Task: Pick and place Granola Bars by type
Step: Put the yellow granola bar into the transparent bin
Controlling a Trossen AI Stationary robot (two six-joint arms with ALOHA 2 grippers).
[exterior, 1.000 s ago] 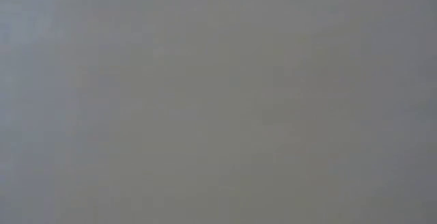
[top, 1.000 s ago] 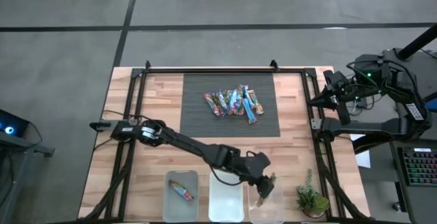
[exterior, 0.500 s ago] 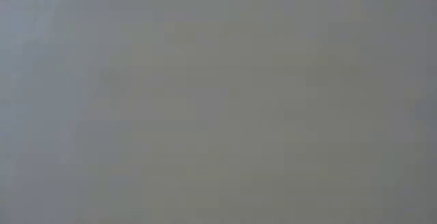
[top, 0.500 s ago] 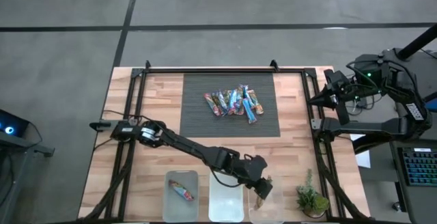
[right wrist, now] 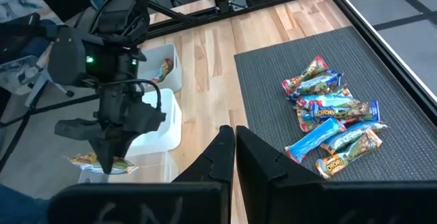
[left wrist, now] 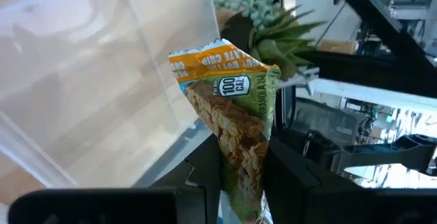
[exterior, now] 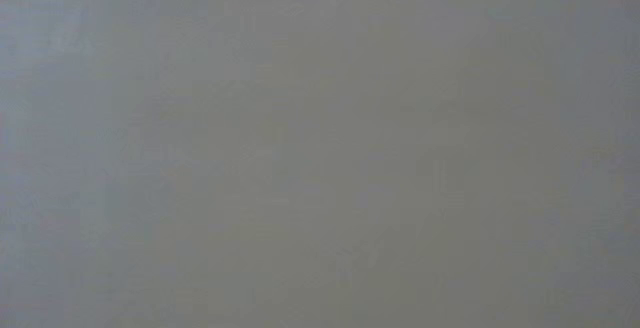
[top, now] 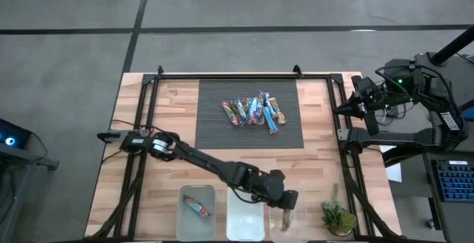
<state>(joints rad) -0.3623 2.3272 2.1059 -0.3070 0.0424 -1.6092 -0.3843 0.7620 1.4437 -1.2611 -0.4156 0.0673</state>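
Left tool (top: pixel 285 217) grips granola bar (left wrist: pixel 235 125), seemingly over bin (top: pixel 298 232)

High view looks straight down; wrist views share the bins (right wrist: pixel 160 115).

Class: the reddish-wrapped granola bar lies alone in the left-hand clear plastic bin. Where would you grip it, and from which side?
Grip the reddish-wrapped granola bar at its middle, across its narrow width, coming straight down from above. It lies flat and diagonal on the floor of the clear plastic bin, whose walls would likely block a sideways approach. Turn the fingers to suit the diagonal.
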